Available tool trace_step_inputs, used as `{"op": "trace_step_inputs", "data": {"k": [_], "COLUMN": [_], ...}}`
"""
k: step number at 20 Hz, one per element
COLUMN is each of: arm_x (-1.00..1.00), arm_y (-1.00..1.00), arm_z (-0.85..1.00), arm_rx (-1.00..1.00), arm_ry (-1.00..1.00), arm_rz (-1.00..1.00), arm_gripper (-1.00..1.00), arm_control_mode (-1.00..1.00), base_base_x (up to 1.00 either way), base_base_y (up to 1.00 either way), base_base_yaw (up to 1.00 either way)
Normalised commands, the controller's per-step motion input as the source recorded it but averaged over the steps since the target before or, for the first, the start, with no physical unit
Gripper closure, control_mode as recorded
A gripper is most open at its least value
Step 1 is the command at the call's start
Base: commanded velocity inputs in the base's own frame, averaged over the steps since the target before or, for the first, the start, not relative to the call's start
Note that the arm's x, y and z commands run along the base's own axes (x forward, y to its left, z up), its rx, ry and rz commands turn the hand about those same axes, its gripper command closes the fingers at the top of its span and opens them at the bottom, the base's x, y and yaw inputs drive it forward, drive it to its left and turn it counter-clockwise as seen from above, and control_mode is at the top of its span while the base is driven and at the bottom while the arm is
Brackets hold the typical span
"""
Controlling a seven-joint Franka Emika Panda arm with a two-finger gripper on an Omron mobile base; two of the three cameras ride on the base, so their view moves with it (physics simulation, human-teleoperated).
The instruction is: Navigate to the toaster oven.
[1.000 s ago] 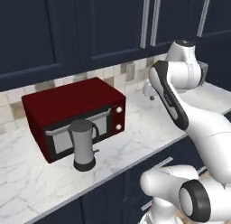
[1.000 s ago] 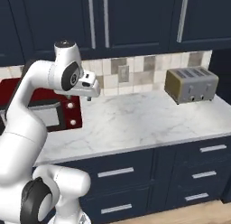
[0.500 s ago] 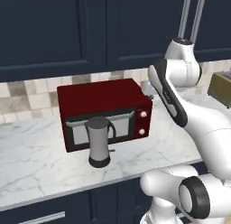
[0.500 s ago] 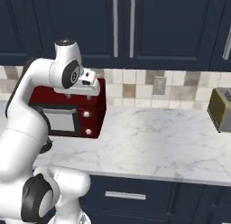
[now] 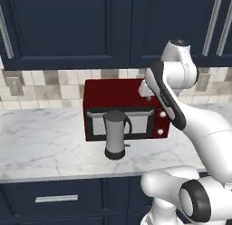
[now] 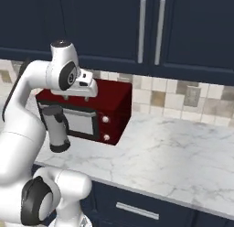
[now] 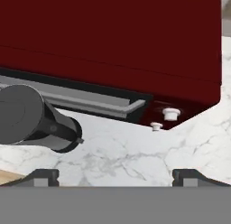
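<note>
The toaster oven [image 5: 118, 96] is a dark red box on the marble counter [image 5: 41, 138], against the tiled wall, with a grey-framed glass door and two pale knobs [image 5: 161, 123] at its right. It stands at the centre of the left base view and left of centre in the right base view [image 6: 115, 102]. In the hand view its red top [image 7: 113, 38] lies just ahead of the hand. My gripper [image 7: 116, 177] hangs above the counter in front of the oven, open, with nothing between its fingers.
A small grey kettle [image 5: 115, 135] stands on the counter right in front of the oven door [image 6: 57, 127] [image 7: 27, 114]. Dark blue cabinets hang above and drawers [image 5: 56, 199] sit below. A wall outlet [image 6: 192, 95] is on the backsplash, with bare counter [image 6: 183, 153] right of the oven.
The whole picture has shifted, so the base has driven: the oven now sits central, and the silver toaster at the right has left the views. The arm's pose is unchanged.
</note>
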Motion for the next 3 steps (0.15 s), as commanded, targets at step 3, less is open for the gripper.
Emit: {"op": "trace_step_inputs", "data": {"k": [3], "arm_x": [0.0], "arm_y": [0.0], "arm_z": [0.0], "arm_rx": [0.0], "arm_ry": [0.0], "arm_rz": [0.0], "arm_gripper": [-1.0], "arm_control_mode": [1.0], "base_base_x": [0.52], "base_base_y": [-0.34], "base_base_yaw": [0.24]}}
